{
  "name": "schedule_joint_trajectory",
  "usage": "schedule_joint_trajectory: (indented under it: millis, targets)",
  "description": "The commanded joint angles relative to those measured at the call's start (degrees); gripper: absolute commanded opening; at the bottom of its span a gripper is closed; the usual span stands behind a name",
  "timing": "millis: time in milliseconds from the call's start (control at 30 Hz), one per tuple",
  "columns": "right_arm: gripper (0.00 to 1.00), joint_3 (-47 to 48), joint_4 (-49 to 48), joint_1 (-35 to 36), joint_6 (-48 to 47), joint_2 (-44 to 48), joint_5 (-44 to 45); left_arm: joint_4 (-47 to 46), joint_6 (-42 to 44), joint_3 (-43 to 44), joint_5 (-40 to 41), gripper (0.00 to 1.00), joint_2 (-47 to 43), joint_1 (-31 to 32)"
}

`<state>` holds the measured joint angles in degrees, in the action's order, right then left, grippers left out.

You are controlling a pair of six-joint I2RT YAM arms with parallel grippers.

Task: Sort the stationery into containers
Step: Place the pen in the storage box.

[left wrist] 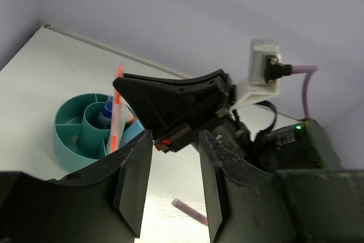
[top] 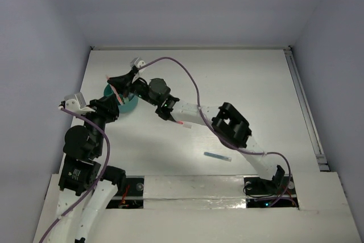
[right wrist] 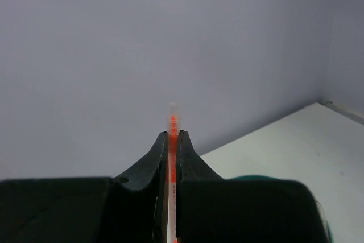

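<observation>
The round teal pot (top: 129, 105) stands at the back left of the table; in the left wrist view its compartments (left wrist: 71, 135) show, with a white blue-capped tube (left wrist: 106, 112) in the middle one. My right gripper (top: 118, 82) is shut on an orange pen (left wrist: 115, 119) held upright, its lower end inside the pot. The right wrist view shows the jaws closed on this pen (right wrist: 172, 135). My left gripper (left wrist: 173, 189) is open and empty, just beside the pot on the near side. A pink pen (top: 183, 123) and a blue pen (top: 218, 156) lie on the table.
A purplish pen (left wrist: 190, 211) lies on the table below my left fingers. The right arm (top: 227, 126) stretches diagonally across the table's middle. Walls close the table at the back and both sides.
</observation>
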<state>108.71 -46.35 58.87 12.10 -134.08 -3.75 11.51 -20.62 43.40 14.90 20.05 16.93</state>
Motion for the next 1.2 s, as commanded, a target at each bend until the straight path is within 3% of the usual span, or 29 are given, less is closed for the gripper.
schedule_joint_trajectory:
  millis: [0,167,500,1167]
  targets:
    - [0.00,8.70,-6.57,-1.04,4.25,-4.25,-6.70,-2.02,0.23,-0.15,1.01,0.35,0.42,0.30]
    - [0.00,21.17,-1.82,-1.04,2.76,-11.80,-9.08,-2.19,0.49,-0.24,0.22,0.35,0.86,0.30]
    - [0.00,29.27,3.01,-1.57,-3.75,-18.40,-7.77,-2.63,0.76,-0.24,-0.92,0.36,1.30,0.30]
    - [0.00,26.74,1.61,-1.57,-4.19,-21.13,-7.85,-3.16,1.20,-0.24,-1.98,0.36,1.92,0.30]
